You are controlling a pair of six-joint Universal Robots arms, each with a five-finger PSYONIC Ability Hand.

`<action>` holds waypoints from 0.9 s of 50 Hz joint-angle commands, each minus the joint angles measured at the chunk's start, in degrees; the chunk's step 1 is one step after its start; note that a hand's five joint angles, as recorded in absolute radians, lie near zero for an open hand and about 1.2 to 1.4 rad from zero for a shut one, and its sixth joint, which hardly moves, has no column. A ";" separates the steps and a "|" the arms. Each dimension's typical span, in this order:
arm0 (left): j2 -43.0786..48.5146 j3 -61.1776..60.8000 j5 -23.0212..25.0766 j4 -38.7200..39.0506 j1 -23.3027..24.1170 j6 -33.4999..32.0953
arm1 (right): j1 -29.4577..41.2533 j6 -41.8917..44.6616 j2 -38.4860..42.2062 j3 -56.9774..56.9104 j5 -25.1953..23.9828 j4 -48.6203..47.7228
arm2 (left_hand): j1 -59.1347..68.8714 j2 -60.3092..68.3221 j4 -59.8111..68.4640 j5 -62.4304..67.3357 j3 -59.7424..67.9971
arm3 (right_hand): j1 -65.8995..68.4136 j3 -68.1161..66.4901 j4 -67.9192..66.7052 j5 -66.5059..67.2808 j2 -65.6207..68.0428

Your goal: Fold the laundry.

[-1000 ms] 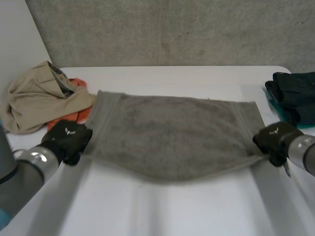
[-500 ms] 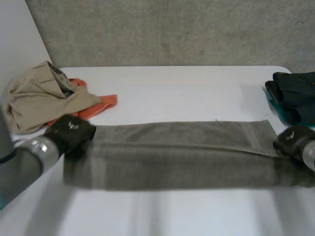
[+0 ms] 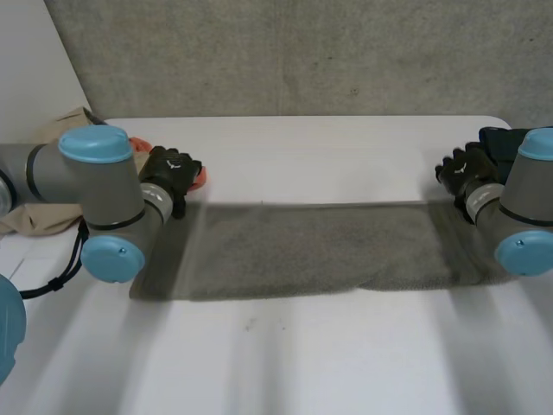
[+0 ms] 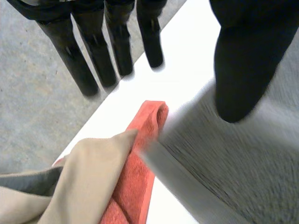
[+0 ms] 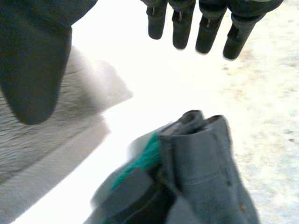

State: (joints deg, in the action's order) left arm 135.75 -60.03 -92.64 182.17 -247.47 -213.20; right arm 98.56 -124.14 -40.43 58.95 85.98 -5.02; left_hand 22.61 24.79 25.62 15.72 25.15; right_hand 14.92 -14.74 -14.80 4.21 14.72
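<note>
Towel (image 3: 311, 246) lies as a long grey band across the worktop (image 3: 328, 147), its long axis running from arm to arm. We see the left robot hand (image 3: 170, 173) at the band's left end, by the far edge, and the right robot hand (image 3: 464, 171) likewise at the right end, each nearest its own end. Both are spread, fingers straight and thumb apart, pinching nothing. In the wrist views each thumb hangs over the towel's end; whether it touches we cannot tell. We judge the next fold runs end to end, along that axis. An orange cloth (image 4: 140, 154) sits just beside the left end, dark folded clothes (image 5: 201, 168) near the right.
</note>
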 commanded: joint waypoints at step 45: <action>-27.64 -28.74 5.98 4.51 3.31 13.25 | -21.93 3.98 -23.46 32.02 0.15 -4.64 | -11.04 -13.23 -14.06 -14.16 -13.59 | 65.08 -65.26 -65.20 65.79 65.28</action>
State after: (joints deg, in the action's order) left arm 111.58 -87.10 -86.62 186.61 -244.09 -199.87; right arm 79.01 -129.98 -61.03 90.56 83.36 -7.85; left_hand 11.27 11.77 11.67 2.82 12.09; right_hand 64.03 -67.87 -68.55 56.06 67.54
